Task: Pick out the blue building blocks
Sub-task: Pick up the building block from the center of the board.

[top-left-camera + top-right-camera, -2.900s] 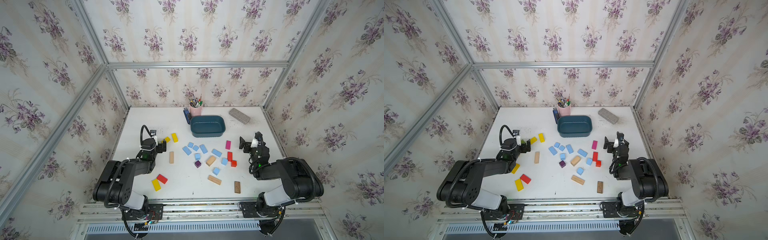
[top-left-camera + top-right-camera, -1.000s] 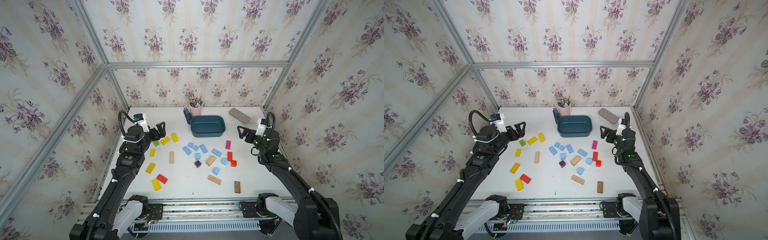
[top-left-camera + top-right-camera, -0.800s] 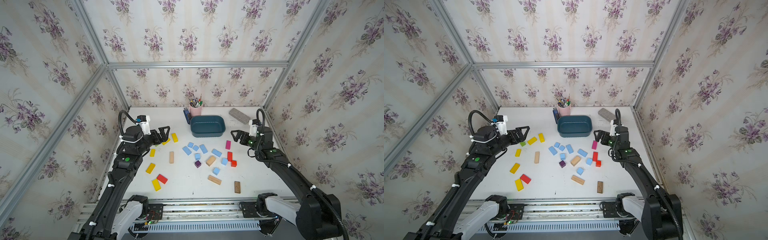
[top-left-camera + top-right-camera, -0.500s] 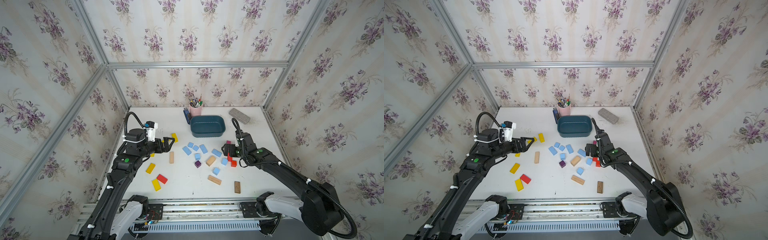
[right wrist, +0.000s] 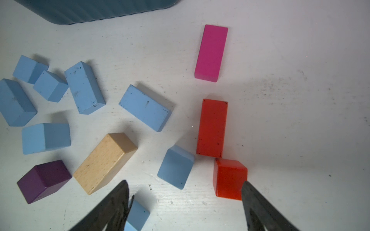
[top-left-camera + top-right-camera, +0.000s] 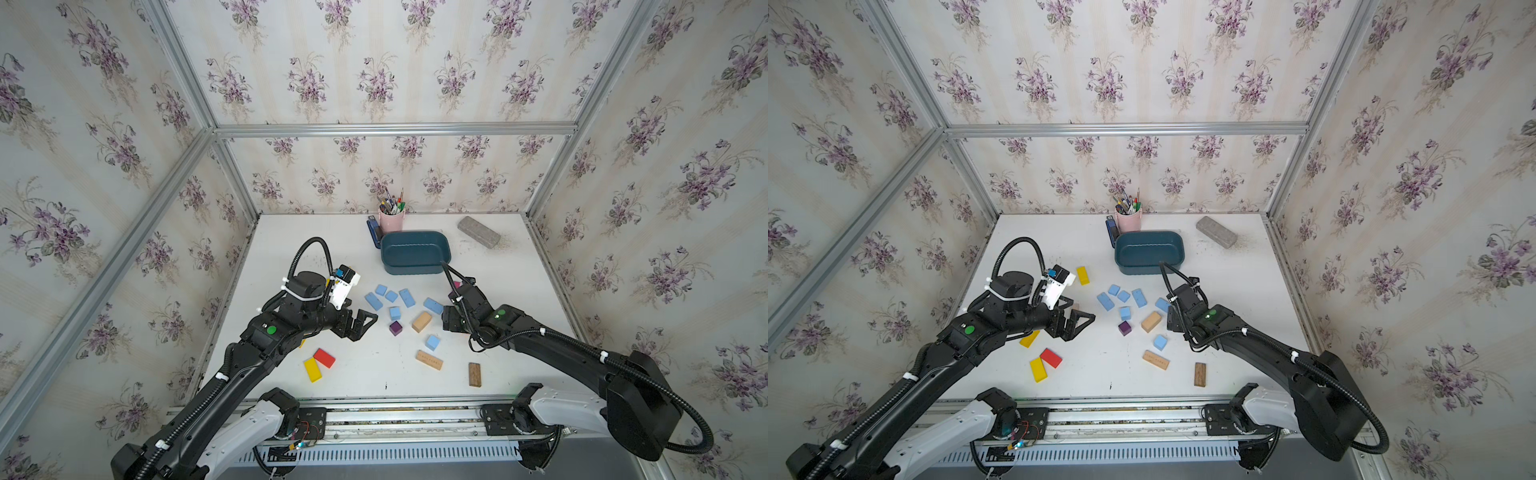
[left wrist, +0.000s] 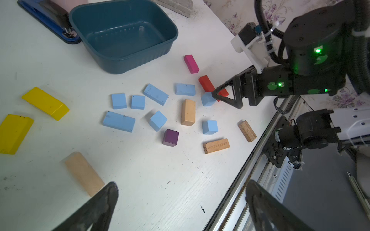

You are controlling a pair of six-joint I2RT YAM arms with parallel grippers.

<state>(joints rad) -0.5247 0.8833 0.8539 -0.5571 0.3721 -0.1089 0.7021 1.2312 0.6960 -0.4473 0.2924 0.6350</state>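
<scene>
Where both arms are stretched forward from the near rail over the counter (image 6: 374, 374), the left claw (image 6: 365, 328) is held with its jaws spread wide and nothing between them, short of the blue building blocks (image 6: 395, 312). The right claw (image 5: 184, 182) is pitched down at the counter, jaws parted; one blue cube (image 5: 176, 167) is seen just ahead of the gap between them, a red cube (image 5: 229, 178) beside one finger. The rest are scattered loose between the two claws, nearer than the teal tub (image 6: 411, 268).

Blue building blocks (image 5: 145, 108) matt painted; tub (image 7: 140, 58) smooth plastic; table (image 7: 140, 180) white woodgrain.
</scene>
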